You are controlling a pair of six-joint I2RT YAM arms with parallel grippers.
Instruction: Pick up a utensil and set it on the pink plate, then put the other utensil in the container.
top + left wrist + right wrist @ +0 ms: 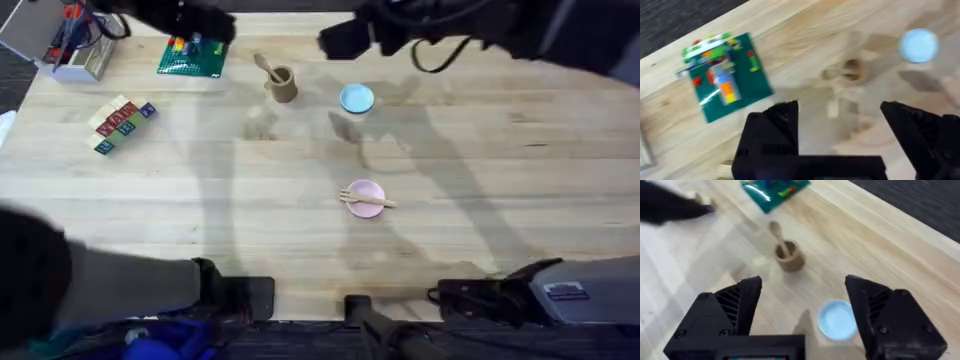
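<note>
The wooden fork lies across the small pink plate at the table's middle front. The wooden spoon stands in the brown cup container at the back, handle down and bowl sticking up. In the right wrist view the spoon leans out of the container. My left gripper hovers behind and left of the cup, open and holding nothing, with the container ahead of it. My right gripper is high at the back, right of the cup, open and empty.
A light blue plate sits just right of the cup. A green brick baseplate lies at the back left, letter blocks farther left, and a clear box of pens at the far left corner.
</note>
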